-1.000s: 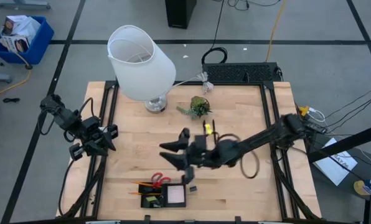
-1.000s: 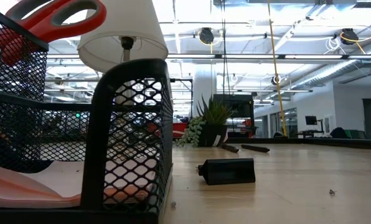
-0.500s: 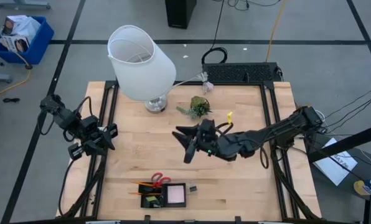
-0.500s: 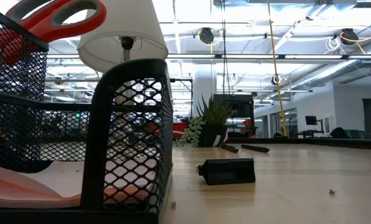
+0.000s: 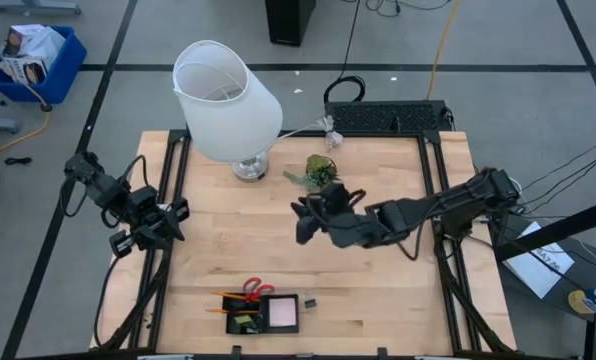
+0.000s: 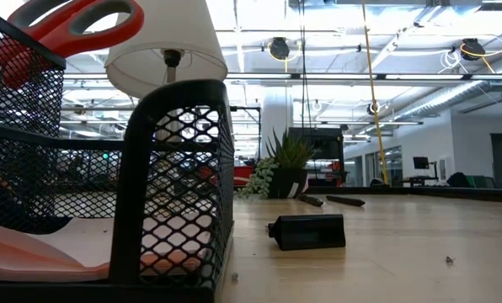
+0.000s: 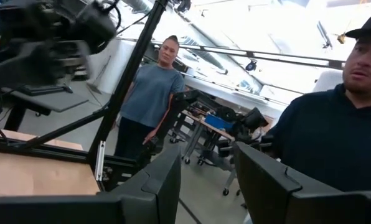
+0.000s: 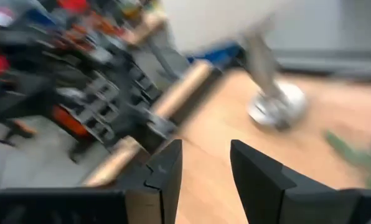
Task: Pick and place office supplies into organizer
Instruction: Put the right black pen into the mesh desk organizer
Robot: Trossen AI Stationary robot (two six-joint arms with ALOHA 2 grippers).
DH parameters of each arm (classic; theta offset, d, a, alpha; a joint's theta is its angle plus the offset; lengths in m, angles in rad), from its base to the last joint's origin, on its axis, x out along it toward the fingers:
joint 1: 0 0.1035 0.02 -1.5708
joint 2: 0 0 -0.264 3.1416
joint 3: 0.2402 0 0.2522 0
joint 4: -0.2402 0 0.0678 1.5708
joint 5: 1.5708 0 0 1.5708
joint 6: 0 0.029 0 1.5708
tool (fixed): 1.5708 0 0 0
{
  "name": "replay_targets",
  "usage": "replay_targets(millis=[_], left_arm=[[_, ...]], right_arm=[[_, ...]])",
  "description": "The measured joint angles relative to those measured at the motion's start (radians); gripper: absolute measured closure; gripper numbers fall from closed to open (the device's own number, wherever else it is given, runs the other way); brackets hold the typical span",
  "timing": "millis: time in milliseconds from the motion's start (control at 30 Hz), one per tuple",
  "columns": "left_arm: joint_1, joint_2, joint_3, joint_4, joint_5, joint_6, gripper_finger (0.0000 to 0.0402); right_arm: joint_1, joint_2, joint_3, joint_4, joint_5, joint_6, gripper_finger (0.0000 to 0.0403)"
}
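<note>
The black mesh organizer (image 5: 263, 313) stands at the table's near edge, and fills the left of the low view (image 6: 175, 168). In it are the red-handled scissors (image 5: 252, 291), a pink sticky-note pad (image 5: 282, 314) and orange pencils (image 5: 226, 296). A small black clip (image 5: 309, 302) lies on the wood just right of it (image 6: 307, 231). My right gripper (image 5: 300, 222) hovers open over mid-table, between organizer and plant, with nothing between its fingers (image 8: 205, 168). My left gripper (image 5: 178, 222) waits open at the table's left edge (image 7: 207, 180).
A white lamp (image 5: 225, 100) stands at the far left and a small green plant (image 5: 320, 172) at the far middle. A black keyboard-like box (image 5: 388, 117) lies beyond the far edge. Two dark sticks (image 6: 327, 200) lie by the plant. Two people (image 7: 149, 99) stand off the table's near side.
My right gripper has drawn back from nearer the organizer toward the table's far edge and the plant. It has rolled and is still nearly level, facing the table's left. Its fingers stay apart and empty.
</note>
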Motion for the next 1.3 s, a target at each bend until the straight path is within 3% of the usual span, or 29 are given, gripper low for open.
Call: replay_targets(millis=[100, 233, 500, 767, 933, 1300], left_arm=[[0.0, 0.0, 0.0, 0.0, 0.0, 0.007, 0.025], [0.0, 0.0, 0.0, -0.003, 0.024, 0.015, 0.025], [0.0, 0.001, 0.0, -0.005, 0.027, 0.032, 0.025], [0.0, 0.002, 0.0, -0.006, 0.027, 0.041, 0.025], [0.0, 0.002, 0.0, -0.007, 0.027, 0.045, 0.025], [0.0, 0.002, 0.0, -0.008, 0.069, 0.055, 0.025]], right_arm=[[-0.04, -0.013, 0.014, -0.212, -0.076, 0.175, 0.0275], [-0.114, -0.026, 0.016, -0.473, -0.275, 0.356, 0.0275], [-0.262, -0.025, 0.015, -0.817, -0.5, 0.404, 0.0275], [-0.411, -0.009, -0.009, -0.826, -0.568, 0.348, 0.0275], [-0.489, 0.086, -0.013, -0.832, -0.657, 0.252, 0.0275], [-0.552, 0.264, -0.013, -0.862, -0.684, 0.106, 0.0275]])
